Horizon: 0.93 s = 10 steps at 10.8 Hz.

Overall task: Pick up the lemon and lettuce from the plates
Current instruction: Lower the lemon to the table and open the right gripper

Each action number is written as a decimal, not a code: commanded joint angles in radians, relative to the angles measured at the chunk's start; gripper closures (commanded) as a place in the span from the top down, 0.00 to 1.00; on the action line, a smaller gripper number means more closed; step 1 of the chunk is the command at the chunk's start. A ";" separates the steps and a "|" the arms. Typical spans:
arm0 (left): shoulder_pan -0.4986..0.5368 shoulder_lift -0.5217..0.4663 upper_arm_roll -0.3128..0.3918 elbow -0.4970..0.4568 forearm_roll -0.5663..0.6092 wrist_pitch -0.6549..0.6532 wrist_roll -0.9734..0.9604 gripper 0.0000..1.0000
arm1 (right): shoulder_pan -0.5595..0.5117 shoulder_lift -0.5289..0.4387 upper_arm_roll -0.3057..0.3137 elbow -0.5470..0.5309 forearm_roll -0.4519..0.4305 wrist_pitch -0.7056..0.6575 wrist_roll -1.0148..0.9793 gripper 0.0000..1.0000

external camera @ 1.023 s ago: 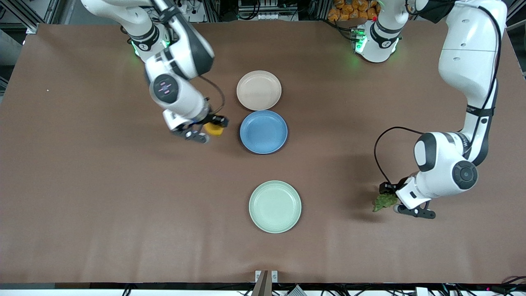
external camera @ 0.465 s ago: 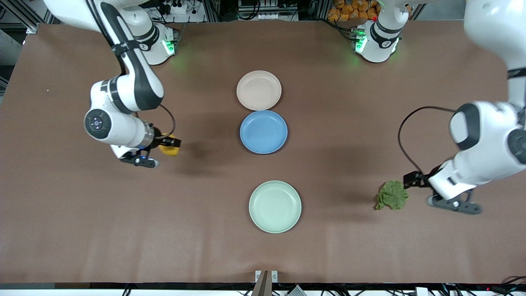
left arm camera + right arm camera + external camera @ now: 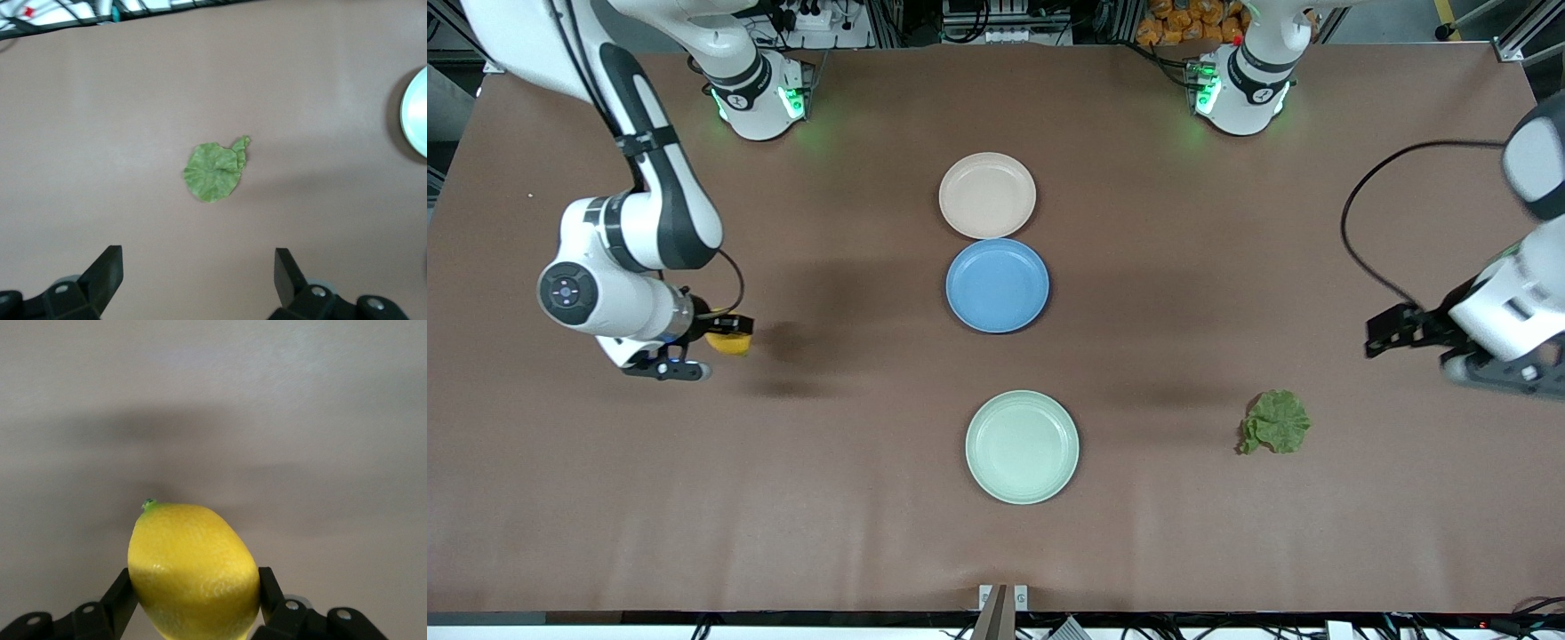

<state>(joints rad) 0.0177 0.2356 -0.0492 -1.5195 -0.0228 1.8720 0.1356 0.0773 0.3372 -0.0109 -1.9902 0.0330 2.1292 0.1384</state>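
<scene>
My right gripper [image 3: 710, 348] is shut on the yellow lemon [image 3: 727, 343] and holds it over bare table toward the right arm's end, away from the plates. In the right wrist view the lemon [image 3: 193, 570] sits clamped between the fingers. The lettuce [image 3: 1276, 422] lies flat on the table toward the left arm's end, beside the mint green plate [image 3: 1022, 447]. My left gripper [image 3: 1449, 363] is open and empty, up over the table near the lettuce [image 3: 213, 172]. The beige-pink plate [image 3: 987, 196] and the mint plate are both empty.
An empty blue plate [image 3: 997, 285] sits between the two task plates, touching the beige-pink one. The mint plate's rim [image 3: 417, 113] shows in the left wrist view. The brown table [image 3: 783, 498] is bare around both grippers.
My right gripper carried the lemon from beside the blue plate toward the right arm's end. My left gripper let go of the lettuce on the table and drew away from it.
</scene>
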 commanded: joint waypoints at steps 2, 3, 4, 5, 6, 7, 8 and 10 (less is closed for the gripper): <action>0.022 -0.143 -0.020 -0.027 0.012 -0.117 -0.178 1.00 | -0.050 0.094 0.019 0.011 -0.039 0.135 -0.014 0.00; 0.018 -0.162 -0.020 -0.028 0.012 -0.141 -0.200 1.00 | -0.056 0.115 0.019 0.013 -0.041 0.170 -0.014 0.04; 0.018 -0.176 -0.021 -0.028 0.015 -0.169 -0.202 1.00 | -0.057 0.137 0.017 0.013 -0.048 0.219 -0.017 0.16; 0.016 -0.197 -0.026 -0.028 0.021 -0.186 -0.221 1.00 | -0.063 0.163 0.017 0.013 -0.074 0.276 -0.029 0.26; 0.016 -0.206 -0.035 -0.028 0.024 -0.192 -0.235 1.00 | -0.083 0.177 0.017 0.016 -0.093 0.303 -0.042 0.33; 0.018 -0.222 -0.035 -0.028 0.024 -0.207 -0.234 1.00 | -0.096 0.181 0.017 0.021 -0.094 0.305 -0.068 0.40; 0.019 -0.228 -0.035 -0.028 0.033 -0.223 -0.235 1.00 | -0.102 0.181 0.017 0.024 -0.094 0.305 -0.082 0.50; 0.014 -0.239 -0.041 -0.027 0.087 -0.232 -0.225 1.00 | -0.119 0.181 0.019 0.027 -0.093 0.307 -0.083 1.00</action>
<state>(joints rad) 0.0307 0.0306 -0.0763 -1.5240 0.0015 1.6554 -0.0785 -0.0074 0.5127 -0.0108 -1.9826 -0.0395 2.4371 0.0655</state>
